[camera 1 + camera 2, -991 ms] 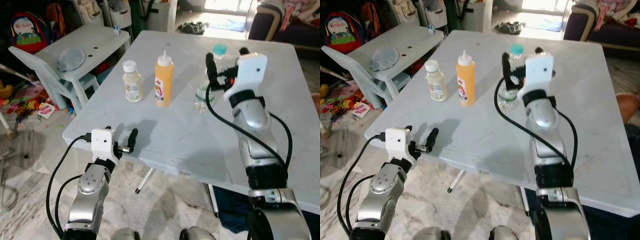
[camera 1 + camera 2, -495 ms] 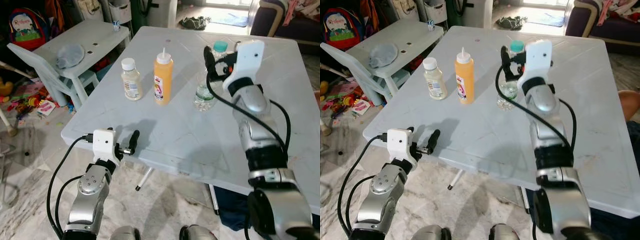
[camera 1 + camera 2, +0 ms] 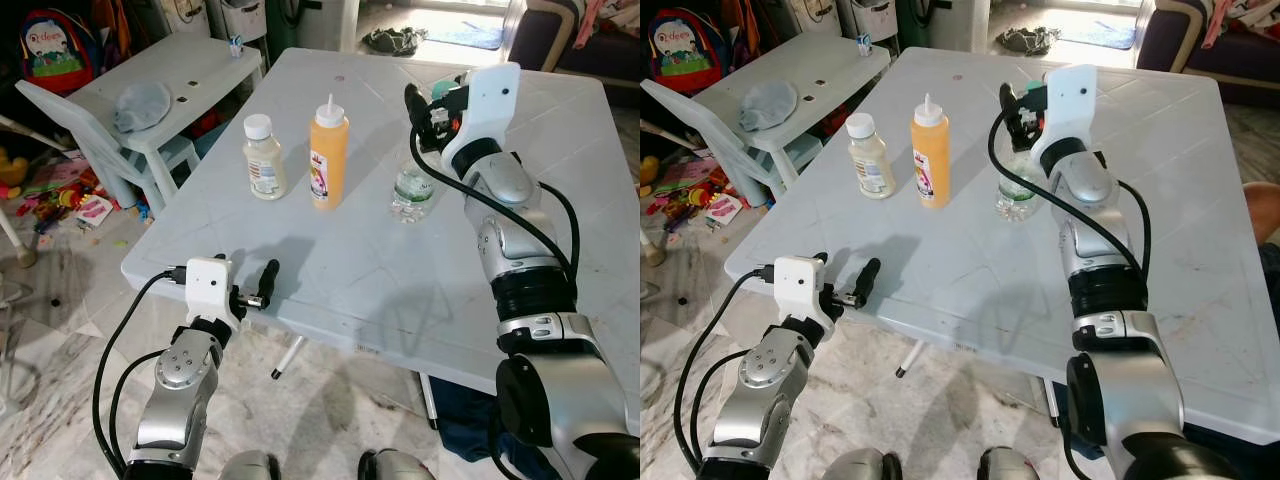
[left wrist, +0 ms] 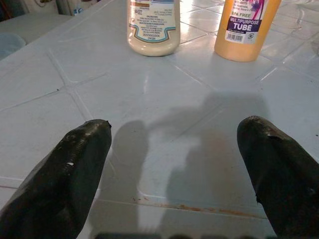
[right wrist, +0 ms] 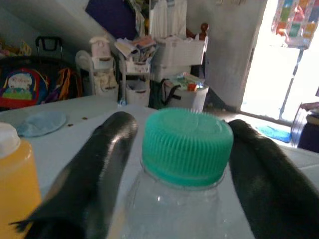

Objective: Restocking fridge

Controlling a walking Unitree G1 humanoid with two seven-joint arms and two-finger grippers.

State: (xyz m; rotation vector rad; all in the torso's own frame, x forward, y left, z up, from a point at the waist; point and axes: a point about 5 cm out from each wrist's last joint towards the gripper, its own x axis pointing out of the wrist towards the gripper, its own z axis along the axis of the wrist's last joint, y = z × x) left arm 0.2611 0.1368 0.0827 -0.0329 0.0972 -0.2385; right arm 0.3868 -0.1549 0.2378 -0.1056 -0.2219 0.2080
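Nearest to me, my left gripper (image 3: 262, 285) hangs at the near left edge of the white table (image 3: 330, 260), its two black fingers (image 4: 65, 174) spread wide and holding nothing, pointing across the tabletop toward the bottles.

Farther in, toward the left, stands a small pale bottle (image 3: 263, 159) with a white cap, and just right of it an orange squeeze bottle (image 3: 327, 155) with a nozzle top. Both are upright and apart from each other.

To the right of those, a little farther on, is the clear water bottle (image 3: 411, 190) with the green cap (image 5: 187, 146), upright on the table. My right gripper (image 3: 1017, 105) is up around its top: one finger lies on each side of the cap, parted and not yet pressing on it as far as I can see.

I judge the bottle to be thin plastic, smooth and likely to buckle or slide if squeezed hard on the body, and fairly heavy if full. The ribbed cap and stiff neck just under it look like the surest place to close on.
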